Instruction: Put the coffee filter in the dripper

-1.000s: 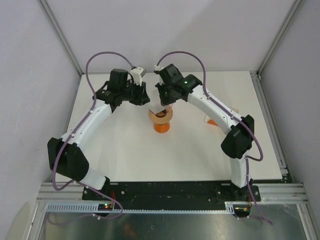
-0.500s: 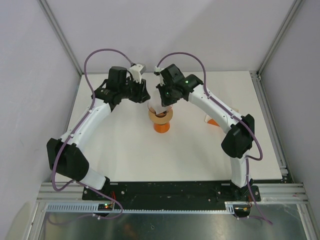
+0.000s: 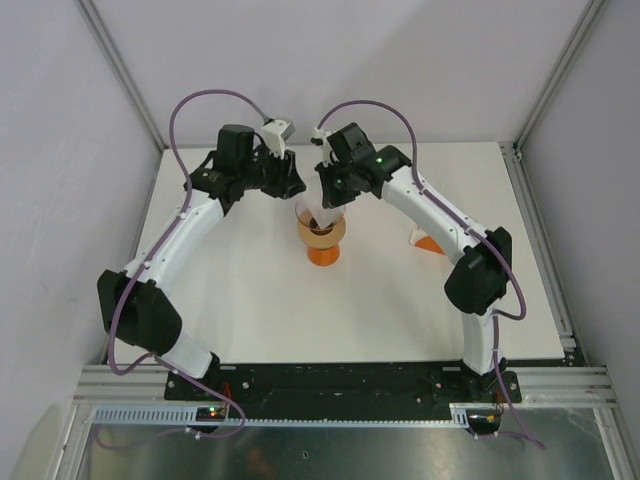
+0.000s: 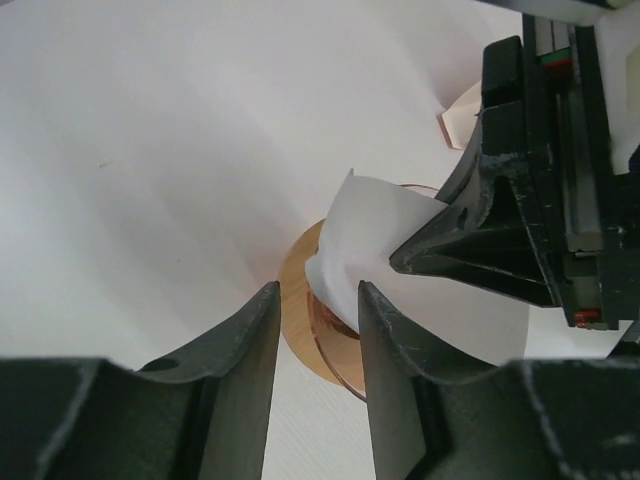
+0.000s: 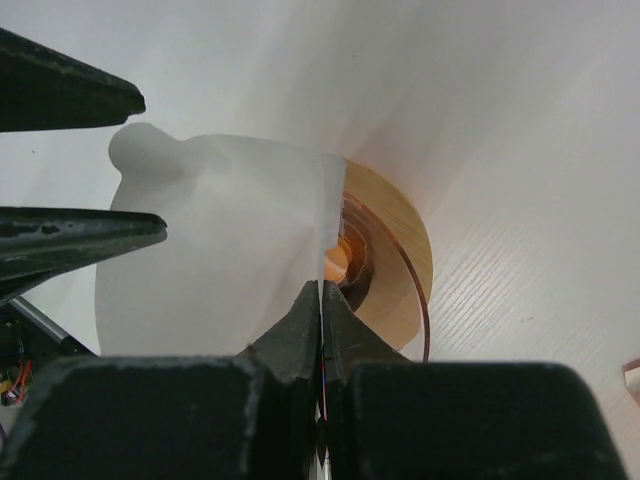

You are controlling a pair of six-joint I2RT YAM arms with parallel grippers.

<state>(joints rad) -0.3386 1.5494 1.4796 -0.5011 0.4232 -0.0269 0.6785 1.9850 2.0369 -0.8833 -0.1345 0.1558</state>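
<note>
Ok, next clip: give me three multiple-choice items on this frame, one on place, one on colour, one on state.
1. Where is the coffee filter? A lying flat, untouched; B pinched in the right gripper over the dripper; C crumpled in a ball.
2. Colour of the base under the dripper? A blue; B orange; C black.
3. The left gripper's jaws? A apart; B shut on the filter; C out of view.
B, shut fingertips pinch the paper; B, the top view shows it; A, a gap shows between them.

Overhead and both close wrist views share the dripper [image 5: 400,235]
</note>
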